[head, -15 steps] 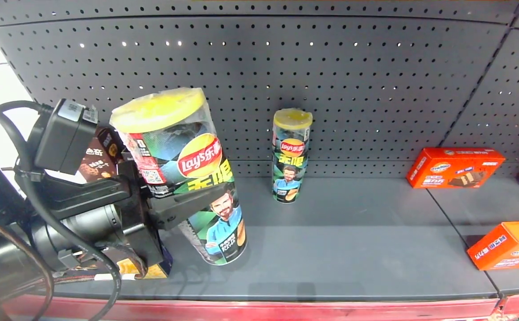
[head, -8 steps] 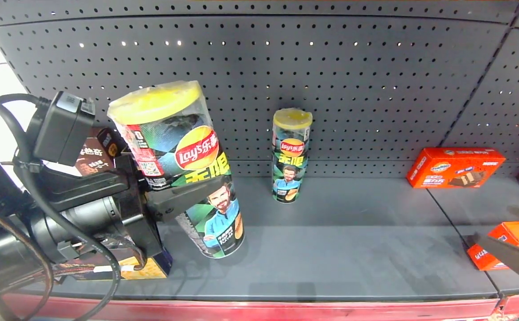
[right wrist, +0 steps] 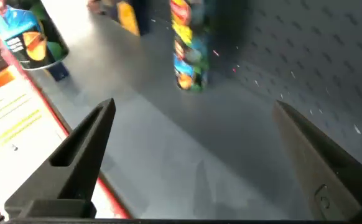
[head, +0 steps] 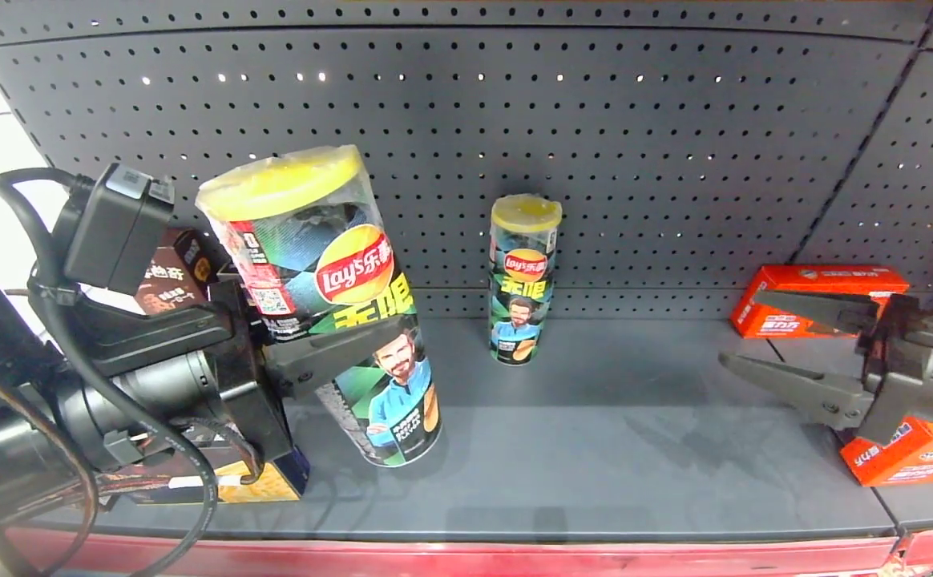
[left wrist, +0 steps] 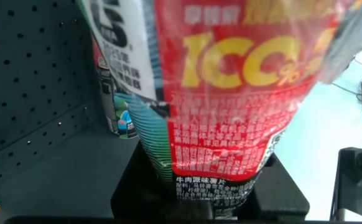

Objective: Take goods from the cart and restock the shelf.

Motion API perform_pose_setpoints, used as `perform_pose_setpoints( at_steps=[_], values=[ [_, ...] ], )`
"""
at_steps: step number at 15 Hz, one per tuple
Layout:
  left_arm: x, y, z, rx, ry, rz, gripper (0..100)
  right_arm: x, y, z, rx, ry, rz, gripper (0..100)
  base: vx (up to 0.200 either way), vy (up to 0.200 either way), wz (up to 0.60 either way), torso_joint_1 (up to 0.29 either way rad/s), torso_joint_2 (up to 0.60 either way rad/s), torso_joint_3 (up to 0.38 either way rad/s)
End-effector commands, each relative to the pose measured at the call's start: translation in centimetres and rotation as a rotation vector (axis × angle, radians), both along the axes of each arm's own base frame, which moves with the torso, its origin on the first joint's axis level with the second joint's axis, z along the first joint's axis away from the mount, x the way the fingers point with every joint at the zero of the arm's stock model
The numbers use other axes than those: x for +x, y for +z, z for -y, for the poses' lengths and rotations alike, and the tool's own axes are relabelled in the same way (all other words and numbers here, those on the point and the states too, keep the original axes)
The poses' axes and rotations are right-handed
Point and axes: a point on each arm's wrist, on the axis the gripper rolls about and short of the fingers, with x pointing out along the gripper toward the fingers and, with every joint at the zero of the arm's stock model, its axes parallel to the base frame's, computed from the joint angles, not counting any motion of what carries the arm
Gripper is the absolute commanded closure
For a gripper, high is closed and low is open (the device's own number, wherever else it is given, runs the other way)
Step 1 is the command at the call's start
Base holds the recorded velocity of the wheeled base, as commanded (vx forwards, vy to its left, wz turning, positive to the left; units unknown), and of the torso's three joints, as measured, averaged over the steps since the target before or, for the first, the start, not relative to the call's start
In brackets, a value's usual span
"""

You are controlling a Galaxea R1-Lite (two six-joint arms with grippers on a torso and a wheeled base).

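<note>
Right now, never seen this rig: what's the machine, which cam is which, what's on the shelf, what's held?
It is a two-armed robot facing a store shelf. The wide picture comes from a camera on its head, looking forward and down; the robot's left is the picture's left. The other two pictures come from a camera on each wrist, looking out along that arm's jaws.

The left jaws are shut on a chip can, held tilted near the shelf's front. The left wrist view shows its label close up. I cannot tell whether its base touches the shelf. The right jaws are open and hold nothing.

On the shelf, a second chip can stands upright at the back. An orange box lies at the back right, another orange box nearer the front, and a brown box at the far left.
</note>
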Motion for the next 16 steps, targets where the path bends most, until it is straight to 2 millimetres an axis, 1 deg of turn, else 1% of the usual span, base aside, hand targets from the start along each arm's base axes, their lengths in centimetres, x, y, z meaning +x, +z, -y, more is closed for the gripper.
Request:
perform_pose_setpoints(
  at_steps=[1, 2, 3, 4, 6, 7, 8, 10, 11, 14, 16],
  values=[
    [0.0, 0.0, 0.0, 0.0, -0.002, -0.001, 100, 4.6, -0.1, -1.5, -0.022, 0.099, 0.001, 0, 0.0, 0.0, 0.0, 0.0, 0.0, 0.0],
    [0.0, 0.1, 0.0, -0.002, -0.011, 0.001, 100, 6.1, 0.1, -2.0, -0.033, 0.137, 0.035, 0, 0.0, 0.0, 0.0, 0.0, 0.0, 0.0],
    [-0.1, 0.0, 0.0, 0.0, -0.022, 0.0, 100, 7.0, 0.2, -2.3, -0.04, 0.159, 0.054, 0, 0.0, 0.0, 0.0, 0.0, 0.0, 0.0],
    [-0.1, 0.1, 0.0, 0.0, -0.029, 0.0, 100, 9.0, 0.0, -3.0, -0.05, 0.222, 0.076, 0, 0.0, 0.0, 0.0, 0.0, 0.0, 0.0],
    [-0.1, 0.1, 0.0, 0.001, -0.032, -0.001, 100, 10.9, 0.6, -3.6, -0.036, 0.339, 0.105, 0, 0.0, 0.0, 0.0, 0.0, 0.0, 0.0],
    [-0.1, 0.1, 0.0, 0.001, -0.036, -0.001, 100, 11.4, 0.8, -3.8, -0.033, 0.368, 0.115, 0, 0.0, 0.0, 0.0, 0.0, 0.0, 0.0],
    [-0.2, 0.1, -0.1, 0.002, -0.048, 0.001, 100, 12.5, 1.0, -4.5, -0.029, 0.394, 0.131, 0, 0.0, 0.0, 0.0, 0.0, 0.0, 0.0],
    [0.0, 0.2, -0.4, 0.003, -0.049, 0.003, 100, 13.7, 0.8, -5.0, -0.029, 0.398, 0.132, 0, 0.0, 0.0, 0.0, 0.0, 0.0, 0.0],
    [0.2, 0.2, -0.6, 0.003, -0.052, 0.007, 100, 14.4, 0.4, -5.3, -0.03, 0.4, 0.123, 0, 0.0, 0.0, 0.0, 0.0, 0.0, 0.0],
    [0.2, 0.1, -0.8, 0.004, -0.058, 0.009, 100, 15.8, -0.5, -5.8, -0.03, 0.411, 0.106, 0, 0.0, 0.0, 0.0, 0.0, 0.0, 0.0],
    [0.2, 0.2, -0.7, 0.003, -0.063, 0.01, 100, 16.3, -1.6, -6.4, -0.031, 0.429, 0.076, 0, 0.0, 0.0, 0.0, 0.0, 0.0, 0.0]
  ],
)
